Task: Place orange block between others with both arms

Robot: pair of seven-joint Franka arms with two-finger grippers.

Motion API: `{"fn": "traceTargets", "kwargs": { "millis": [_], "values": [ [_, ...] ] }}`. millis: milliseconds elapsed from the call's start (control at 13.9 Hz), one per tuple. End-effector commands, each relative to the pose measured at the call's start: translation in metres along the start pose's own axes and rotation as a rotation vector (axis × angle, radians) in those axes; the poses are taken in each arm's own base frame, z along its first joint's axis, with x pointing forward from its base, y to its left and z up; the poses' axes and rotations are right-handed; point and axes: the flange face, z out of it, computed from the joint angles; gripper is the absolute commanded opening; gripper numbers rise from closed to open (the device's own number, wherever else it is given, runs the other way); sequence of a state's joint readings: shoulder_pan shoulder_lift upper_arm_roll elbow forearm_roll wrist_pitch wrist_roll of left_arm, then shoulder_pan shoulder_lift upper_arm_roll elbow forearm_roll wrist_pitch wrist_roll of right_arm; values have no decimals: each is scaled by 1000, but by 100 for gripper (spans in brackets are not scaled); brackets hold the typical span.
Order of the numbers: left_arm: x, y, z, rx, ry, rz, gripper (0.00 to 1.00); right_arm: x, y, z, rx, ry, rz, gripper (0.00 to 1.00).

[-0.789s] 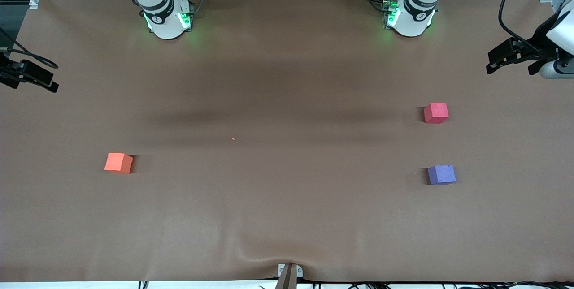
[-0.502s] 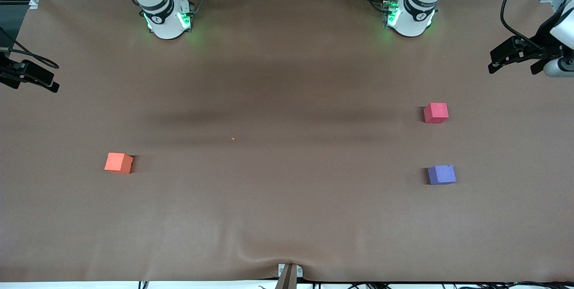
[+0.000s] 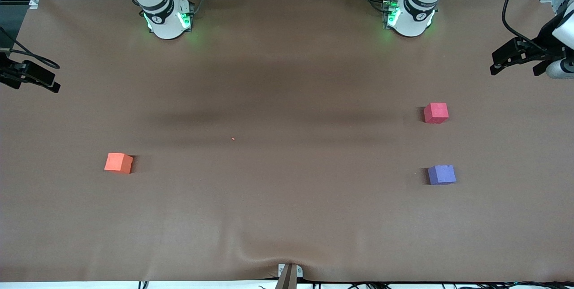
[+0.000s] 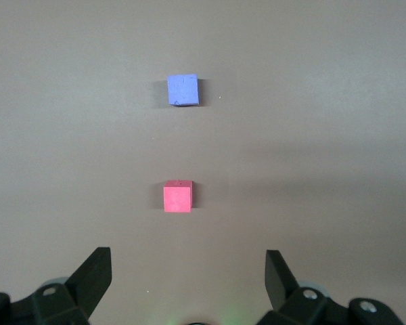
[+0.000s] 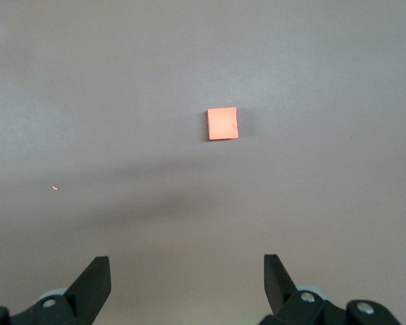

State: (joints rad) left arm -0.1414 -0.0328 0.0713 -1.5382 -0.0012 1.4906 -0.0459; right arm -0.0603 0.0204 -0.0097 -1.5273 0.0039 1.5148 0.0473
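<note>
The orange block (image 3: 119,162) sits alone on the brown bench (image 3: 287,217), toward the right arm's end, flat on one face and touching nothing. In the right wrist view the same orange block (image 5: 222,124) lies on bare cloth ahead of that arm's fingertips (image 5: 95,274), with a tiny orange crumb (image 5: 55,187) off to one side of it; that crumb (image 3: 232,139) shows near the middle of the bench in the front view.

The two other cubes lie well apart from the orange one, toward the left arm's end. The pinkish-red cube (image 3: 436,113) sits farther from the front camera, and the purple-blue cube (image 3: 441,174) sits nearer to it, almost in line, with a stretch of bare bench between them. The left wrist view shows both, the pinkish-red cube (image 4: 177,197) closer to the fingertips and the purple-blue cube (image 4: 183,90) farther off.

The right pincer (image 3: 42,84) hangs at the edge of the bench at the right arm's end, its fingers spread wide and holding nothing. The left pincer (image 3: 495,61) hangs over the edge at the left arm's end, also spread wide and empty. Both green-lit bases, the right arm's base (image 3: 167,20) and the left arm's base (image 3: 409,18), stand along the bench edge farthest from the front camera.
</note>
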Motion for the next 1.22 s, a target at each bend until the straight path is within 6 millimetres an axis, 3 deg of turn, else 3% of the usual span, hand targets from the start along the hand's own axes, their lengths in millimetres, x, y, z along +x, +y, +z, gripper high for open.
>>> {"fn": "traceTargets", "kwargs": {
  "millis": [0, 430, 789, 932, 1004, 1147],
  "values": [
    [4, 1, -3, 25, 7, -8, 100, 15, -3, 22, -10, -42, 3, 100],
    [2, 0, -8, 23, 13, -2, 100, 58, 7, 89, -27, -82, 17, 100],
    [2, 6, -8, 25, 13, 0, 100, 93, -2, 141, -12, -51, 8, 100],
    [2, 9, -7, 27, 10, 9, 100, 107, -13, 182, -11, -78, -5, 100],
    [2, 6, -7, 27, 9, 10, 100, 111, -30, 204, 5, -107, -24, 100],
    [1, 5, -7, 26, 10, 13, 100, 127, -36, 246, 23, -94, -24, 100]
  ]
}}
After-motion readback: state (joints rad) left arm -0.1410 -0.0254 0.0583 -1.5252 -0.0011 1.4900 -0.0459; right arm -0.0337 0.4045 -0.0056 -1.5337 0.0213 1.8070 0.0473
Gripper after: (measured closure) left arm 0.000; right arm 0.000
